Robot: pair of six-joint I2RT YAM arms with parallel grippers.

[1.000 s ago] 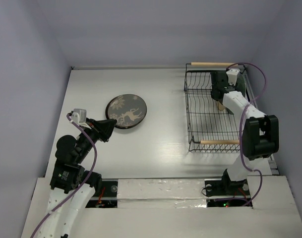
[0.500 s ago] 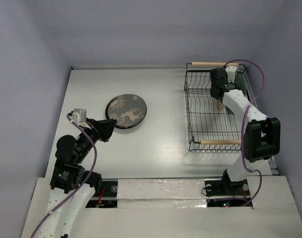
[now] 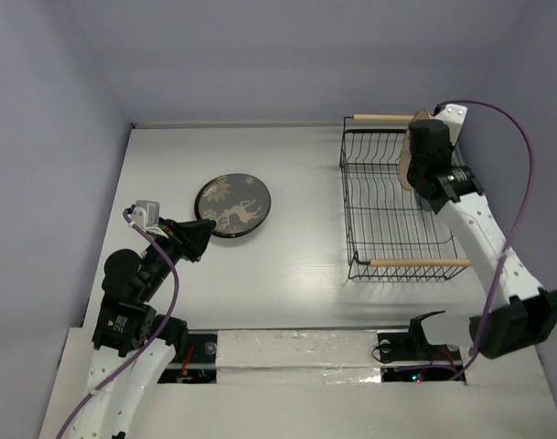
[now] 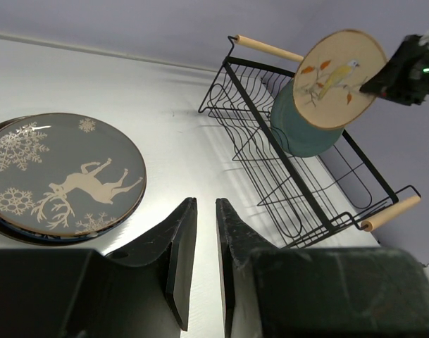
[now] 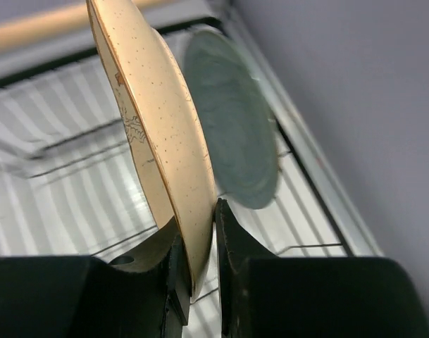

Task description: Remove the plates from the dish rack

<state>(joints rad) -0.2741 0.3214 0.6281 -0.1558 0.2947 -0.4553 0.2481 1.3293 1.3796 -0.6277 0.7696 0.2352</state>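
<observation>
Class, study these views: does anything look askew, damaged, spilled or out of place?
Nothing stands out. The tan plate is gripped by the right gripper above the dish rack; the teal plate stands inside it.

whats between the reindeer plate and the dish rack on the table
Nothing: bare white table separates the reindeer plate from the dish rack. The top external view shows it, and the left wrist view agrees.

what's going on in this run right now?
Unloading plates from the dish rack. The right gripper is shut on the rim of the tan plate and holds it on edge above the rack. The teal plate stands in the rack, not yet unloaded. The reindeer plate lies on the table on top of another plate, of which only the rim shows. The left gripper hovers near that stack, jaws slightly apart, holding nothing.
</observation>
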